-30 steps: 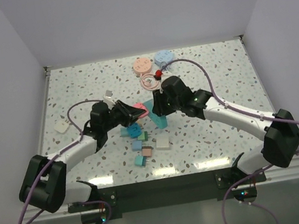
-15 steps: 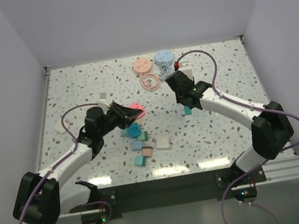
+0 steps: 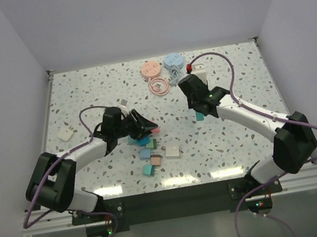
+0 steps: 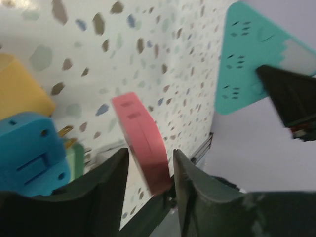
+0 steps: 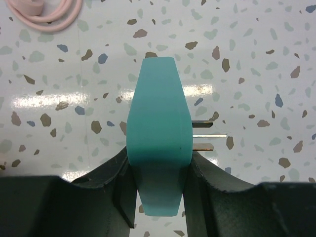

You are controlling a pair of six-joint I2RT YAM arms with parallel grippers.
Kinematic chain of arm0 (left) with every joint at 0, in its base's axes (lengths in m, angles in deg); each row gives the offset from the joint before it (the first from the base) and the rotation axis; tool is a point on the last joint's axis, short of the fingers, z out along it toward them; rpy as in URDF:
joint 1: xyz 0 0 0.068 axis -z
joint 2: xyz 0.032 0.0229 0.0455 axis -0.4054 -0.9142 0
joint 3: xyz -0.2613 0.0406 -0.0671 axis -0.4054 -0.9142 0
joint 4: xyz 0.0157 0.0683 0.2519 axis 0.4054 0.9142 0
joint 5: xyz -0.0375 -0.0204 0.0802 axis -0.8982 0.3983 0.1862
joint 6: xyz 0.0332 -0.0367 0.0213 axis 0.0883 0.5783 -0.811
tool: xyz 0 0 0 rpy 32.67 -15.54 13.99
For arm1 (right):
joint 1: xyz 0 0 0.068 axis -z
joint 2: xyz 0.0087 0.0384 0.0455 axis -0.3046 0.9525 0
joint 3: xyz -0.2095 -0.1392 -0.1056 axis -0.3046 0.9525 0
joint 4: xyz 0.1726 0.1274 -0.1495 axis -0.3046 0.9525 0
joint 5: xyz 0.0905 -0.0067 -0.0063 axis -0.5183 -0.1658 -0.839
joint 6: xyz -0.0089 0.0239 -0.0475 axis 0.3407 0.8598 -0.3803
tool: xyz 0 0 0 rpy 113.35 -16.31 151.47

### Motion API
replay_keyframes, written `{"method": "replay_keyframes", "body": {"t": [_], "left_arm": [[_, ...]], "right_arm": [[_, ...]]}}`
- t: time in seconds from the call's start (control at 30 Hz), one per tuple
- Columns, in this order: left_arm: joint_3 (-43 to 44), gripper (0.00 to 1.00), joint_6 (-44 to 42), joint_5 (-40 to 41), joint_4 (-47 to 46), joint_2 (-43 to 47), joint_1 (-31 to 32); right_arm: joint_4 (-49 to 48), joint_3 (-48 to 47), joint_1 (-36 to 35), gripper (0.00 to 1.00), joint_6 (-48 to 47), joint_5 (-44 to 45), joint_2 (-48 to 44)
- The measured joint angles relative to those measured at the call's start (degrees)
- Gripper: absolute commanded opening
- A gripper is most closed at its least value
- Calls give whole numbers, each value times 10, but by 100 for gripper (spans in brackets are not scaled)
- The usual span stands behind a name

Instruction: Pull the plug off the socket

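Teal plug (image 5: 158, 123): riding in the right pincer (image 5: 159, 160), whose jaws are clamping both its flanks. Its metal prongs are showing bare and pointing sideways, and it is hanging low over the desk (image 3: 231, 82), right of centre.
Pink socket (image 4: 143, 138): sitting between the fingers of the left pincer (image 4: 150, 155), low over the desk and well apart from the plug. The two are looking fully parted.
Left pincer state: the fingers are flanking the socket closely, but I cannot tell whether they are squeezing it or standing slack.
Risk, socket: if that hold is slackening, the socket could be sliding out and dropping among the loose pieces just beside it, the blue adapter (image 4: 29, 153) and the yellow block (image 4: 19, 94), and knocking them about.
Risk, plug: the jaws are gripping a body that is tapering, so a quick swing might be twisting it in the grip. On a low set-down the bare prongs could be scraping the desk.
Risk, cable: the pink cable coil (image 3: 159, 86) is lying near the right arm, so a snag seems possible.
Containers: none showing; everything is lying loose on the desk.
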Motion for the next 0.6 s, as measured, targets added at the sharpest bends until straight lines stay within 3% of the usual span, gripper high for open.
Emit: {"method": "replay_keyframes", "body": {"t": [0.2,0.4,0.6], "left_arm": [[14,67,-66,19,96,-22,15],[51,73,-111,42,152,-31,23],[52,94,-120,59,165,10,23]], "right_arm": [[-16,0,2,0,-5,-57,2],[-44,-13,7,0,-12,-119,37],[-97,-63,84,0,7,-236,109]]}}
